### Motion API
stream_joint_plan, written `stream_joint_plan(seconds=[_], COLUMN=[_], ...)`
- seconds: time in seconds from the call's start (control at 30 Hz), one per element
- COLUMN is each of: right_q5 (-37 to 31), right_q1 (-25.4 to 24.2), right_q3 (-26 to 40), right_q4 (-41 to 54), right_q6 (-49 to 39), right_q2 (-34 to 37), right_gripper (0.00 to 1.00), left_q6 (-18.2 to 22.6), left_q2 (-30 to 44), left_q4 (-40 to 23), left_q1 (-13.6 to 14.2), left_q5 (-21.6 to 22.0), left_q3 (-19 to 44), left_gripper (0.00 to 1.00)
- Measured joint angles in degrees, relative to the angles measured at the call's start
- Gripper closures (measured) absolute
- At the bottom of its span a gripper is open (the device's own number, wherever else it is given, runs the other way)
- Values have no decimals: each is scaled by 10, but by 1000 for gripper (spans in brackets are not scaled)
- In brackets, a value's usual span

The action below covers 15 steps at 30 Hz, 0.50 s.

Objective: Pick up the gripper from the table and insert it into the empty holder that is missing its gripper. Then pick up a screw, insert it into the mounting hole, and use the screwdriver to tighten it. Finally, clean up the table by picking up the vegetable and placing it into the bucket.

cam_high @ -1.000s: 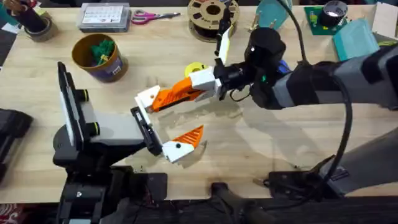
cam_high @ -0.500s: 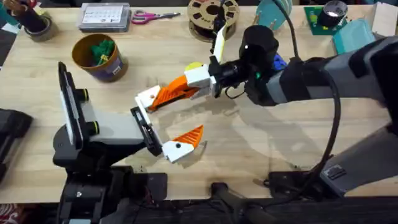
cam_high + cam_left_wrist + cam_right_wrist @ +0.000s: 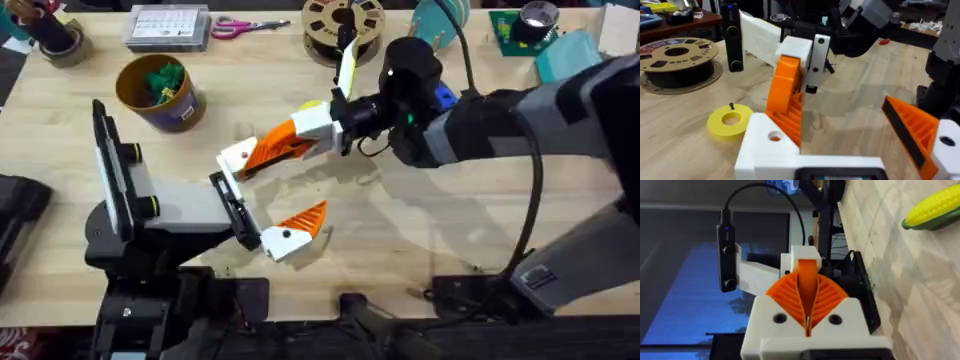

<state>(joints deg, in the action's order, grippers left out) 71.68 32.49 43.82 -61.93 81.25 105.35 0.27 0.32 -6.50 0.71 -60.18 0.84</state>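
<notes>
Seating the gripper, pinched in the right gripper, into the wide-spread left gripper's holder; next, likely fetching a screw.

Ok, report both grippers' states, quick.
Left gripper: open, holding nothing.
Right gripper: shut on the orange finger.

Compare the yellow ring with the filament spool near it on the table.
The yellow ring is plain yellow; the filament spool is dark with brown cardboard faces. The ring is smaller and thinner than the spool. A small screw stands on the ring, not the spool. Both lie flat, round, with a centre hole.
</notes>
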Motion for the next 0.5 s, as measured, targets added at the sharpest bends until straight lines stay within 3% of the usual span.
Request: stream_joint_plan(seconds=[0.5], right_q5=[6], right_q1=[0], right_q3=[3], right_q4=[0], right_q6=[0], right_q2=[4], right_gripper=[992], left_q6=[0], left_q2=[0], left_q4=[0], left_q1=[0], left_q5=[0], left_q3=[0], left_gripper=[16])
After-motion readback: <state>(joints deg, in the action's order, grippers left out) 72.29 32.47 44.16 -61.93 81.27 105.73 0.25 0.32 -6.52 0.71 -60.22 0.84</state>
